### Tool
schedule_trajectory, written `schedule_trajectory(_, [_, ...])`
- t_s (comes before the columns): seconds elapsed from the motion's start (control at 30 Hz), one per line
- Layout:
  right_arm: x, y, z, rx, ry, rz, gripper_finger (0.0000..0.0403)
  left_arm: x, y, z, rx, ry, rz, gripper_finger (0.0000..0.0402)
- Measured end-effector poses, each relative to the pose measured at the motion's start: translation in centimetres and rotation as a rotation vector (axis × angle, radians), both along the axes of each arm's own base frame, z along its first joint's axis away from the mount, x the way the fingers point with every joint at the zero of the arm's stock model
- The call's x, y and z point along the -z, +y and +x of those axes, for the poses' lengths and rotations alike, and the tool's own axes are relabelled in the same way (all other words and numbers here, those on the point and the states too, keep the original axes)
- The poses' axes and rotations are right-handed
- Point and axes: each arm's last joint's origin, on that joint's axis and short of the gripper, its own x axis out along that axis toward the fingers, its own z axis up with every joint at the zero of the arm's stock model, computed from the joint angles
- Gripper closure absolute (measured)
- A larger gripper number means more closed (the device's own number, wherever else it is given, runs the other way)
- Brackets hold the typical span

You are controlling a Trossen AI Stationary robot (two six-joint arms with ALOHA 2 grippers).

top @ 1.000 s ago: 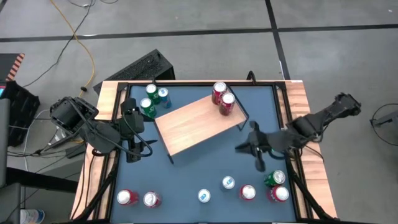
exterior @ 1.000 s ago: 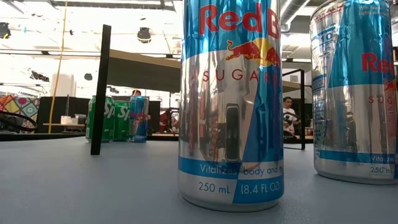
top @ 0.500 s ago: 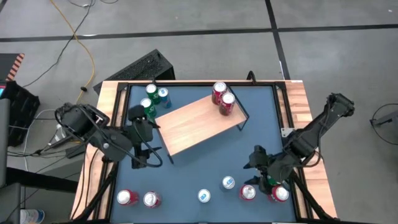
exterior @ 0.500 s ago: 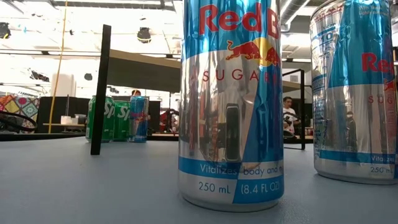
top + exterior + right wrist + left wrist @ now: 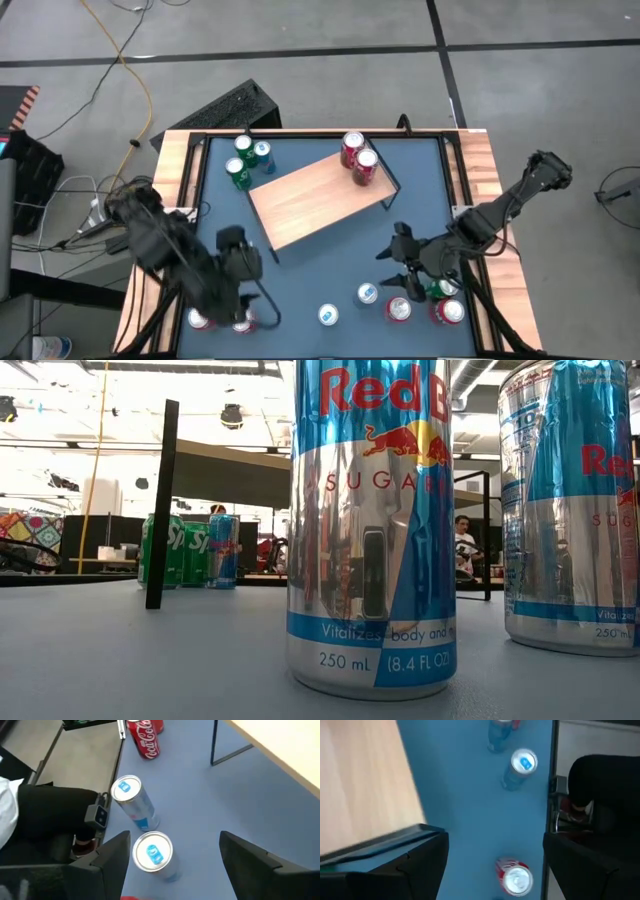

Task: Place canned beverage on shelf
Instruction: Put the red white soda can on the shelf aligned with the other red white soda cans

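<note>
A grey tiled floor [image 5: 320,60] with dark seams is lying around the table [image 5: 480,160], and a yellow cable [image 5: 130,85] is trailing across it. Beyond, bright ceiling lights [image 5: 60,390] are glaring, and a person [image 5: 463,545] is sitting far back.

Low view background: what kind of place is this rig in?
Probably a robotics lab or workshop. The low view shows an open ceiling with hanging lights and a person seated behind; the high view shows cables loose on a bare tiled floor.

The blue tabletop [image 5: 320,270] carries upright cans and the shelf [image 5: 315,198], holding two red cans [image 5: 359,158].
</note>
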Motion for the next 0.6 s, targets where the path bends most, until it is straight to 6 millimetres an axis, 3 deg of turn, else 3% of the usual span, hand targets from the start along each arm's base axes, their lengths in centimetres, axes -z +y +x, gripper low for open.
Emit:
schedule_trajectory(0.33, [0.0,-0.2,0.1,-0.026,-0.012,-0.05,0.0112,6.6,-6.9,2.4,-0.008,0.152,0.074,0.0093])
schedule_trajectory(0.5, [0.0,-0.3,0.2,-0.035,-0.018,-0.073,0.0112,6.2,-7.2,1.6,-0.06,0.093,0.084,0.0093])
schedule_trajectory(0.6, [0.0,-0.3,0.2,-0.025,-0.023,-0.08,0.0112,6.9,-7.2,1.2,-0.102,0.125,0.077,0.0093])
